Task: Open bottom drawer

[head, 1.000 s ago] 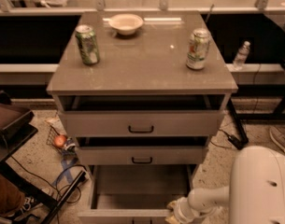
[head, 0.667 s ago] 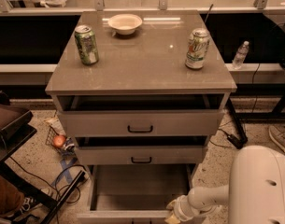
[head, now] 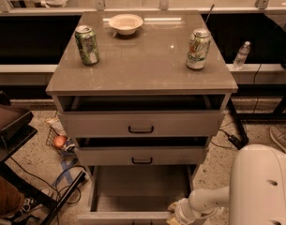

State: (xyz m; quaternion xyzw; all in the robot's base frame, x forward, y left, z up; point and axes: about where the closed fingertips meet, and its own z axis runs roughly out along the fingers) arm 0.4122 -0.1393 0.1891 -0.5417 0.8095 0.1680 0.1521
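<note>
The bottom drawer (head: 140,191) of the grey cabinet stands pulled far out, showing a plain grey tray with nothing in it. Its front panel lies along the picture's lower edge, with the handle cut off from view. My gripper (head: 176,214) sits at the drawer's front right corner, at the end of my white arm (head: 209,200), and is partly cut off by the frame edge. The middle drawer (head: 141,156) and top drawer (head: 140,123) are each pulled out a little.
On the cabinet top (head: 140,62) stand two green cans (head: 87,44) (head: 198,48) and a white bowl (head: 126,24). My white base (head: 262,186) fills the lower right. A dark cart (head: 13,139), cables and clutter lie on the floor at left.
The view has not shifted, and the cabinet is in the same place in the picture. The arm and drawers have barely moved.
</note>
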